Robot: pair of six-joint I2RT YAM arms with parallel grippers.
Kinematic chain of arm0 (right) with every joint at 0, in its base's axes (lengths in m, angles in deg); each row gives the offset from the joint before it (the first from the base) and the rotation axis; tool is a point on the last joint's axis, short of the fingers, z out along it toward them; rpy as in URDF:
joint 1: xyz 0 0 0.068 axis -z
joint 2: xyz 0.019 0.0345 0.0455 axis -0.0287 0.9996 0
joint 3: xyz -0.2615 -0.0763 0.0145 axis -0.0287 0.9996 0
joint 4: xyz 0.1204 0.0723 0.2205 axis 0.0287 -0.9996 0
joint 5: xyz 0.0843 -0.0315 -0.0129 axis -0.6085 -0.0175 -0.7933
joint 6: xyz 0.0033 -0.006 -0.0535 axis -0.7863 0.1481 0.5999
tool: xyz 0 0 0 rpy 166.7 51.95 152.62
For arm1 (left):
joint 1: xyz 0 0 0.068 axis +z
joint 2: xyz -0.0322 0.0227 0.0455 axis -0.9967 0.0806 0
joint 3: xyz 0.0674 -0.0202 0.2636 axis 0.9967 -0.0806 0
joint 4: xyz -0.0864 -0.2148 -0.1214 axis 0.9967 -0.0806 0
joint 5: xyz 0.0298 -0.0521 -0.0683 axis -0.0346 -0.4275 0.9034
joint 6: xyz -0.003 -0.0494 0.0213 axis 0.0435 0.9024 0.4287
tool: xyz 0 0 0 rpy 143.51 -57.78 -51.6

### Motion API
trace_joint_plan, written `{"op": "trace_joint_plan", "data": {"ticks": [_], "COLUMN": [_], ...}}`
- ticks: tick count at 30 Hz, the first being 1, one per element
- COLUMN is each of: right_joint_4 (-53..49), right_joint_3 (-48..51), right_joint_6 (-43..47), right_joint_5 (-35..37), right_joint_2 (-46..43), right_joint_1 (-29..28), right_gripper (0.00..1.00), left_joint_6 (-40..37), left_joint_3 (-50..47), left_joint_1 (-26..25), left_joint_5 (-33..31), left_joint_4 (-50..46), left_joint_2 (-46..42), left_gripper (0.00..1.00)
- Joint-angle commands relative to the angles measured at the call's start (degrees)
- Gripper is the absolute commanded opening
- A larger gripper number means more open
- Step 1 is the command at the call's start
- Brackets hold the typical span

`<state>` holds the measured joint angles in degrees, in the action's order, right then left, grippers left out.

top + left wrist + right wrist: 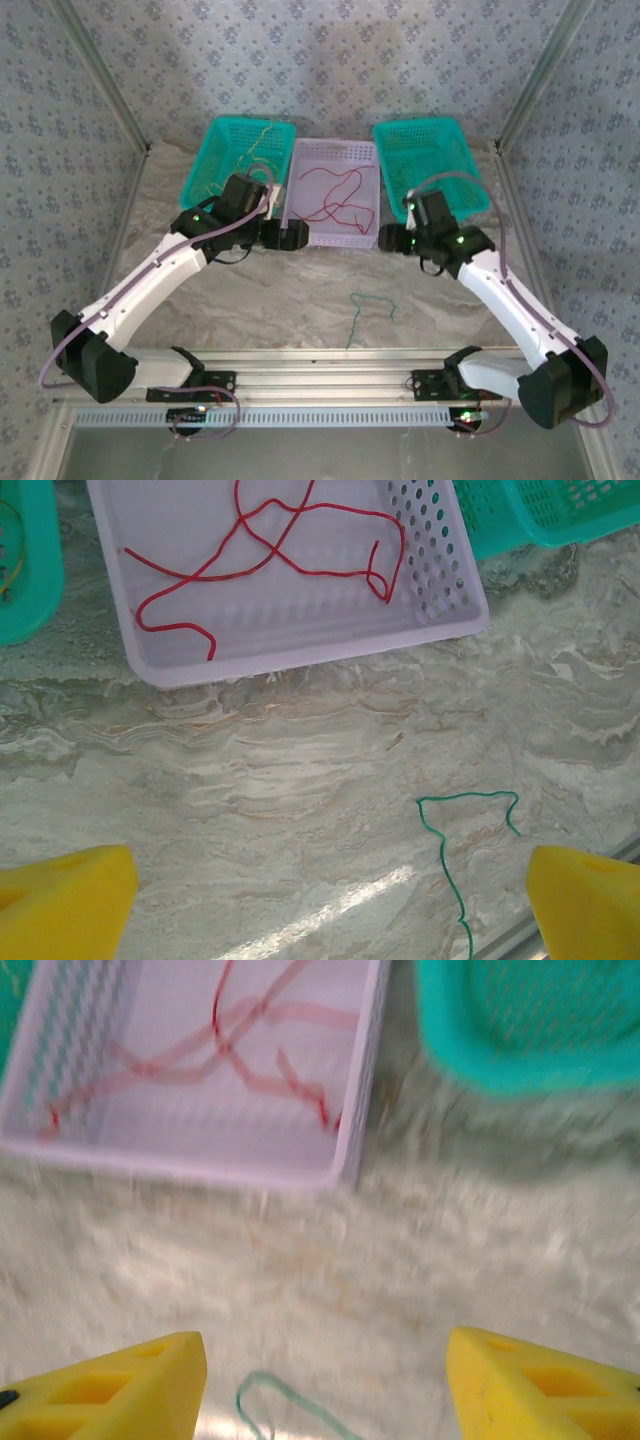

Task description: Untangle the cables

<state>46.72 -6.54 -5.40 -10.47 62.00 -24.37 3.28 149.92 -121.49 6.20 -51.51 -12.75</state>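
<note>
Left hand (pixel 285 236): fingers spread wide, holding nothing, arm stretched out to the lilac basket's (pixel 335 150) near-left corner.
Right hand (pixel 392 240): also spread and empty, at the near-right corner.
Red cable (pixel 265 535): loose loops inside that basket.
Green cable (pixel 353 320): squiggle on the worktop (pixel 250 300), nearer the arm bases.
Yellow cable (pixel 255 150): in the left teal basket (pixel 215 140).

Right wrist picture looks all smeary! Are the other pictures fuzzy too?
Right wrist view: blurred and smeared, so the red cable and lilac basket look streaky. Left wrist view: sharp, with a bright glare streak on the table near the green cable. Top external view: clear, evenly lit.
</note>
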Motion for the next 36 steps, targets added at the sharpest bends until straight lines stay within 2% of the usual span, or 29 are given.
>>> {"op": "trace_joint_plan", "data": {"ticks": [1, 6, 11, 18, 28, 34, 36], "right_joint_4": [-3.53, -0.63, 1.35, 4.42, 9.67, 11.96, 12.05], "right_joint_3": [3.74, 12.60, 17.48, 21.60, 22.61, 22.43, 22.37], "right_joint_6": [-0.56, -6.14, -8.64, -9.17, -8.30, -7.95, -7.87], "right_joint_5": [-2.16, -3.98, -1.10, 0.22, 2.86, 2.18, 1.94], "right_joint_2": [-4.20, -2.62, 0.80, 3.37, 7.80, 11.07, 11.39], "right_joint_1": [-3.61, -8.20, -12.47, -12.67, -11.63, -11.42, -11.53], "right_gripper": [0.67, 0.67, 0.67, 0.67, 0.66, 0.57, 0.51], "left_joint_6": [-1.58, -1.33, -1.29, -1.24, -1.15, -1.15, -1.16], "left_joint_3": [1.94, 1.56, 1.37, 0.65, 0.35, 0.33, 0.32], "left_joint_1": [-0.17, -0.04, -0.02, -0.08, -0.07, -0.08, -0.09], "left_joint_5": [-1.86, -1.55, -1.83, -2.17, -2.69, -2.78, -2.79], "left_joint_4": [-1.81, -1.34, -1.63, -1.22, -1.26, -1.29, -1.18], "left_joint_2": [-1.84, -1.82, -2.25, -2.35, -1.84, -1.57, -1.42], "left_gripper": [1.00, 1.00, 1.00, 1.00, 1.00, 1.00, 1.00]}}
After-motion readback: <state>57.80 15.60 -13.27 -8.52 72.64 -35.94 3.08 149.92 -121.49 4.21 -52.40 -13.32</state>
